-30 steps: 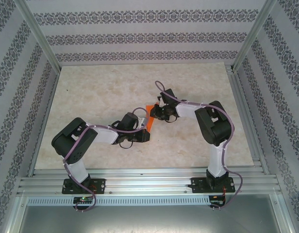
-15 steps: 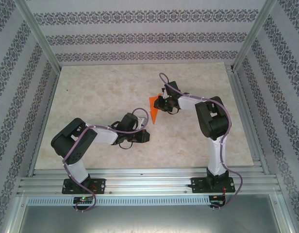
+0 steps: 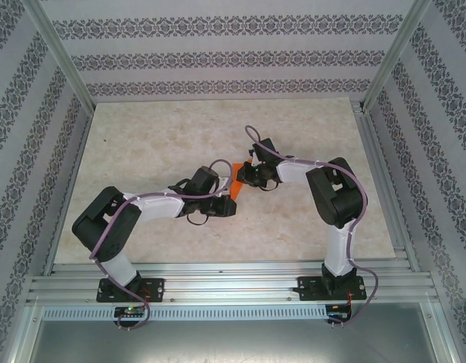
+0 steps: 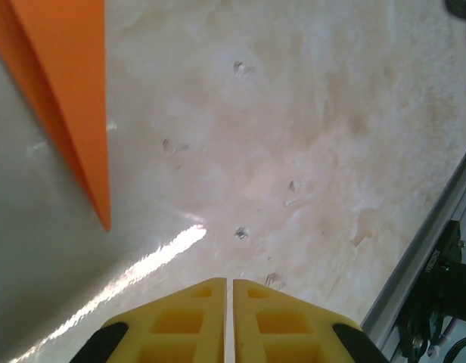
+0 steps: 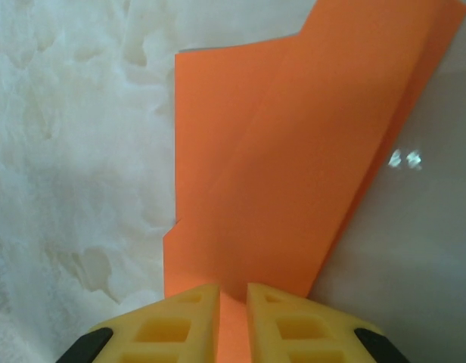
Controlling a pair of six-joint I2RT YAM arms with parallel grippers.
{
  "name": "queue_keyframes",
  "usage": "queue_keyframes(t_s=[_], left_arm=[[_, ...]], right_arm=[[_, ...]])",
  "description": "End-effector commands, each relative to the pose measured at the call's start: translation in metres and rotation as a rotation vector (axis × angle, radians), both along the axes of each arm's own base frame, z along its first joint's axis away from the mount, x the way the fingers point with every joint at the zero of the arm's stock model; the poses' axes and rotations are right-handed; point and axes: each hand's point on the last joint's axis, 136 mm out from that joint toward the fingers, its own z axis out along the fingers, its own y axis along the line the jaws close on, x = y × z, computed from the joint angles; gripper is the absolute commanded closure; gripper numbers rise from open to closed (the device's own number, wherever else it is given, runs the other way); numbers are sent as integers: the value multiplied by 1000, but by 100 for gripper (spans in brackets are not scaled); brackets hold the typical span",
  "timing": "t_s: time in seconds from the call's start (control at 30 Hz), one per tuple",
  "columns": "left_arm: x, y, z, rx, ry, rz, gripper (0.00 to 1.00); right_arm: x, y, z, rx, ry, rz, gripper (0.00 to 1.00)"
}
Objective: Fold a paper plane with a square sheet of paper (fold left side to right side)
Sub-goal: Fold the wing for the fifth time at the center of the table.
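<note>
Near the middle of the pale marbled tabletop point(image 4: 309, 136), the thin bright orange paper point(image 5: 271, 166), already creased into a layered, tapering shape, sits between the two arms. The main risk, as I judge it, is that the paper only lies under the right jaws, not pinched. A quick swing could slide it out or let the folded layers spring apart, spoiling the crease line. The pointed tip also lies just beside the left gripper point(image 4: 226, 283), which could snag or crumple it by pushing in. The right gripper point(image 5: 233, 291) has its yellow jaws slightly apart over the paper. The left jaws are closed together, holding nothing.
</note>
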Motion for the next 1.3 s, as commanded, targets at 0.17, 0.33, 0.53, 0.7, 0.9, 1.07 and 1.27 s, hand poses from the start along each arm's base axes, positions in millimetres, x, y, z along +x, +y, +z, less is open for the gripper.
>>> queue_keyframes(t_s=[0.17,0.33,0.53,0.7,0.9,1.07,1.27], left_arm=[[36,-14,5,-22,-59,20,90],[54,-4,-7,-19,-54,63,92],[55,-2,-31,17,-20,51,92],[44,11,-61,89,25,69,93],[20,37,-98,187,90,92,94],[3,52,-114,223,129,109,94],[-3,56,-117,225,140,113,94]], right_arm=[[-11,5,-2,7,27,5,82],[-12,6,-5,9,36,9,82],[-12,9,-5,12,36,17,82],[-6,9,-2,5,11,24,82],[22,2,12,9,-62,14,82],[43,-10,9,-16,-76,-2,82],[46,-15,-8,-22,-48,-5,82]])
